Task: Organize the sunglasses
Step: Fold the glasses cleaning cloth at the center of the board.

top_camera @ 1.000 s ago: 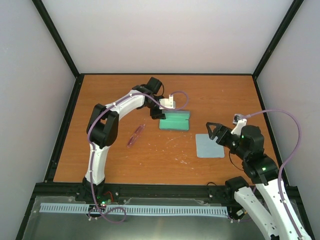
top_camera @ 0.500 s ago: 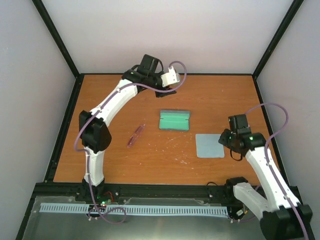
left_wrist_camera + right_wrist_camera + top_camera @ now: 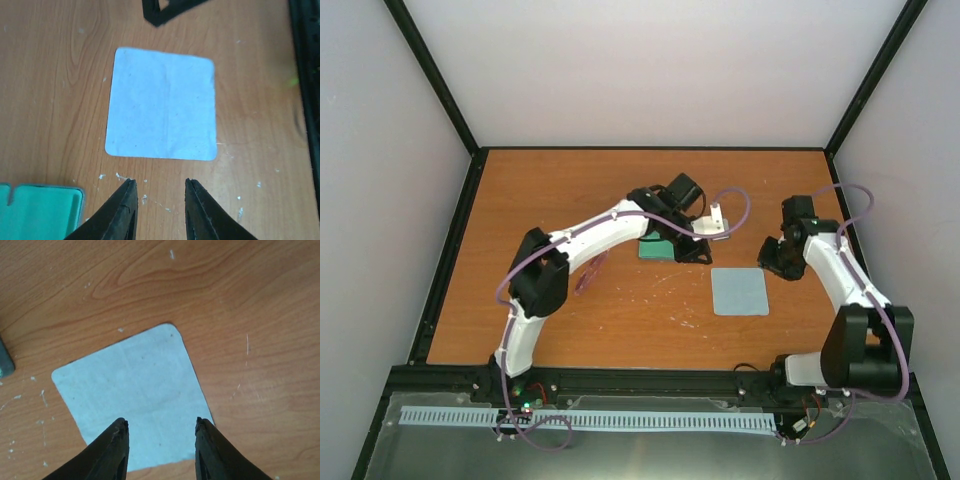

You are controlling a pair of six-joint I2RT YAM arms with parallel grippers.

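The sunglasses (image 3: 590,272), slim and reddish-pink, lie folded on the table left of centre, next to my left arm's elbow. My left arm reaches across the green open case (image 3: 655,250) and hides most of it. The left gripper (image 3: 700,252) hangs just left of the pale blue cloth (image 3: 739,292). In the left wrist view the left gripper (image 3: 157,181) is open over bare wood, with the cloth (image 3: 162,105) ahead of it. The right gripper (image 3: 772,260) hovers at the cloth's far right corner. In the right wrist view the right gripper (image 3: 160,422) is open above the cloth (image 3: 135,400), holding nothing.
A corner of the case (image 3: 40,210) shows at the lower left of the left wrist view. The right gripper's black tip (image 3: 165,10) shows at that view's top. Black frame rails (image 3: 450,250) and pale walls border the wooden table (image 3: 540,190).
My left arm swung from the back of the table forward and right, over the case toward the cloth. The right gripper came down at the cloth's far right corner. Both pairs of jaws narrowed.
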